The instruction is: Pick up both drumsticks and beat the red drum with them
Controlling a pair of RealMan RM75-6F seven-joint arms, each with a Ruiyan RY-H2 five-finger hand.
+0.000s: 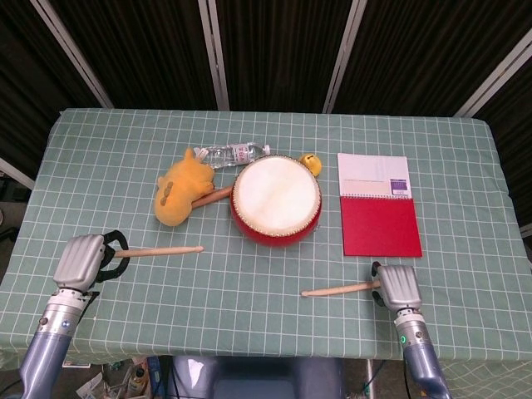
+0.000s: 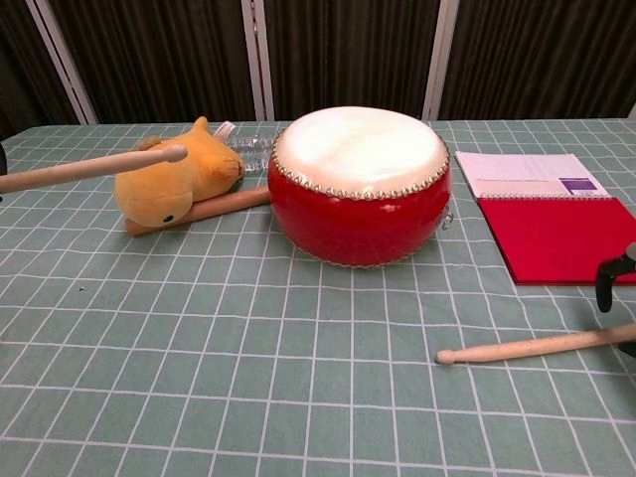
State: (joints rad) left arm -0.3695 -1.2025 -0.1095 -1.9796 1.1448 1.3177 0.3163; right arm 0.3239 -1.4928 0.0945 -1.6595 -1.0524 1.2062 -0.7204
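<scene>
The red drum (image 1: 276, 199) with its white skin stands mid-table, large in the chest view (image 2: 360, 189). My left hand (image 1: 83, 262) at the front left grips one drumstick (image 1: 158, 250) by its butt. That stick (image 2: 94, 166) hangs above the cloth and points right toward the drum. The other drumstick (image 1: 337, 290) lies flat on the cloth at the front right (image 2: 537, 345). My right hand (image 1: 397, 285) sits over its butt end, and a dark finger (image 2: 608, 281) hovers just above the stick, fingers apart, with no grip showing.
A yellow plush toy (image 1: 179, 195) lies left of the drum on a wooden handle (image 2: 214, 207), with a water bottle (image 1: 235, 153) behind. A small yellow object (image 1: 310, 162) sits behind the drum. A red and white notebook (image 1: 379, 204) lies to the right.
</scene>
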